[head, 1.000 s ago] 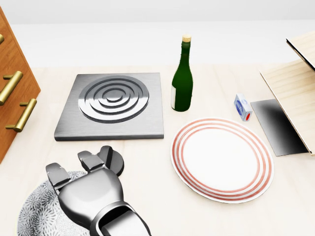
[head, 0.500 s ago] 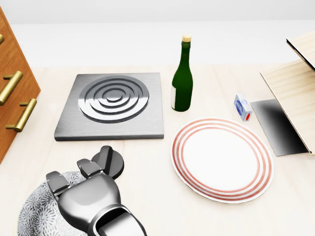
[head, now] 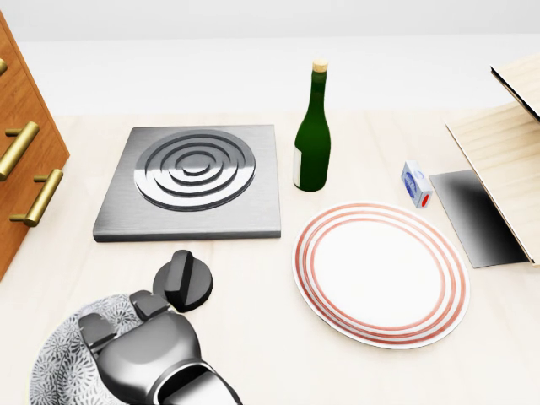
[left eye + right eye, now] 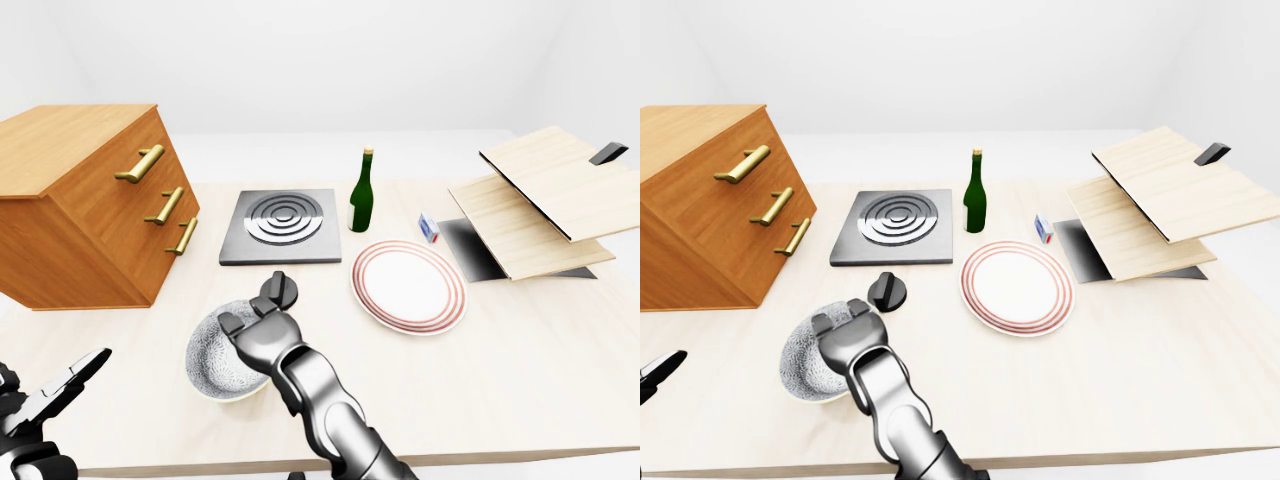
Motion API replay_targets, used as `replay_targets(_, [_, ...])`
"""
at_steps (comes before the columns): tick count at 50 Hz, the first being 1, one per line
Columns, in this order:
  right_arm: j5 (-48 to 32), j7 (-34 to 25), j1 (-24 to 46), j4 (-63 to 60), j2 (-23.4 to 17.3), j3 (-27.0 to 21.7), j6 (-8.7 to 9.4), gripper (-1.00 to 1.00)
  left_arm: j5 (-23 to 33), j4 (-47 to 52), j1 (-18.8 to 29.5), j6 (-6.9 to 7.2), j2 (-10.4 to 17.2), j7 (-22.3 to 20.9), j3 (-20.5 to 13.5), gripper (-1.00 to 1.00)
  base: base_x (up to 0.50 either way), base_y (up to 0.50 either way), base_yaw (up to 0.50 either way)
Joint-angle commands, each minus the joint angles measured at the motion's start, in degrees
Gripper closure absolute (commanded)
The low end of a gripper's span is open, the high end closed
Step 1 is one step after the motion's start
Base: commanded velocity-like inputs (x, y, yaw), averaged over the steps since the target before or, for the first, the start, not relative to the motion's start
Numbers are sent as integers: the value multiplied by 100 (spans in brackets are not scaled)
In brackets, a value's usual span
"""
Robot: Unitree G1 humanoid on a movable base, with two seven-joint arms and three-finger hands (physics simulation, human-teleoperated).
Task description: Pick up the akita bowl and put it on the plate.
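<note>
Right hand draped over the bowl's rim, plate bare.

Left-eye view: the akita bowl (image 4: 212,355) sits on the table (image 4: 520,340) at about eight o'clock from the plate (image 4: 408,285), well apart. The right hand (image 4: 262,343) lies over its two o'clock rim, likely to pinch the wall for a lift, with the forearm rising from six o'clock. The left hand (image 4: 45,405) idles at lower left, spread and holding nothing. Head view: the fingers (image 3: 94,327) curl over the rim into the bowl, with a black knob (image 3: 187,281) just off at one o'clock. The thumb is hidden, so I can't tell if the grip is closed. Right-eye view: wrist bent down, knuckles above the rim.
</note>
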State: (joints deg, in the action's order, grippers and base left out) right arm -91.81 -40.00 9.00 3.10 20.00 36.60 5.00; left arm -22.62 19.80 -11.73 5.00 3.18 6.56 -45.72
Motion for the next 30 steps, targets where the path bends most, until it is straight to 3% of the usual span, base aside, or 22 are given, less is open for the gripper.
replay_targets(1, [39,0,-36,224,0,100,0,-98,11,-32,0,0,-8,-25,0,-100,0,0,0])
replay_targets(30, [132,0,107,792,0,48,0,-97,25,6,-2,0,-12,-48,-1,-100,0,0,0])
